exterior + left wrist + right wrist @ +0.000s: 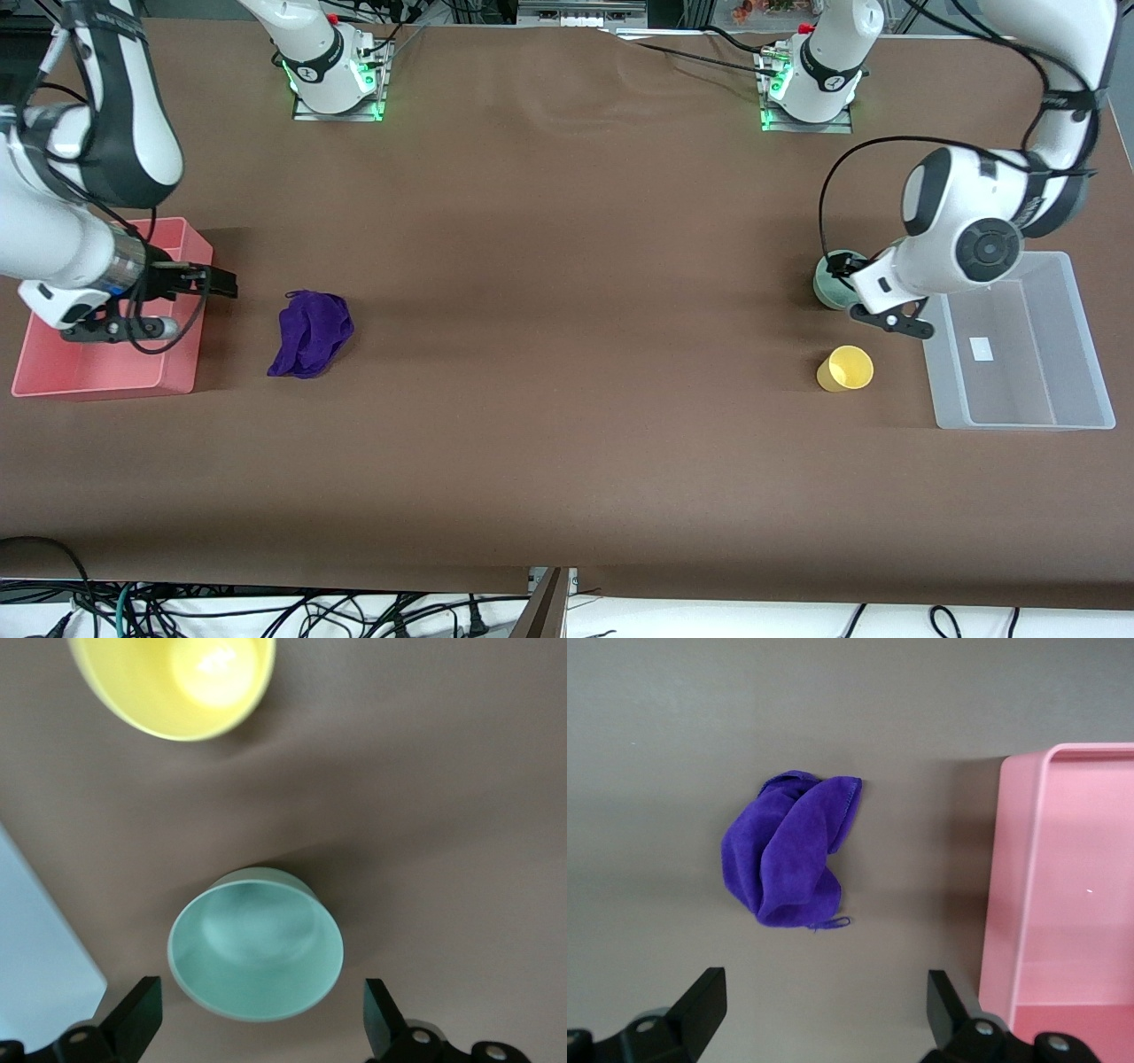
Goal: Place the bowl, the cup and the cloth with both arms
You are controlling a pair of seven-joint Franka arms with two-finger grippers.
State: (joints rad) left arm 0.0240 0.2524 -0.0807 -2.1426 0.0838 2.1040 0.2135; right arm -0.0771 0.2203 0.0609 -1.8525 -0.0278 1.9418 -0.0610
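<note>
Left gripper (837,266) at right of the front frame, over the bowl (255,943), fingers (133,1019) spread either side of it, not touching. Cup (846,369) lower right, on the table (567,266) nearer the camera than the bowl, beside the clear bin (1019,346). Right gripper (217,282) at left, over the pink bin (106,310) edge, fingers spread, holding nothing. Cloth (310,333) crumpled on the table just beside the pink bin.
</note>
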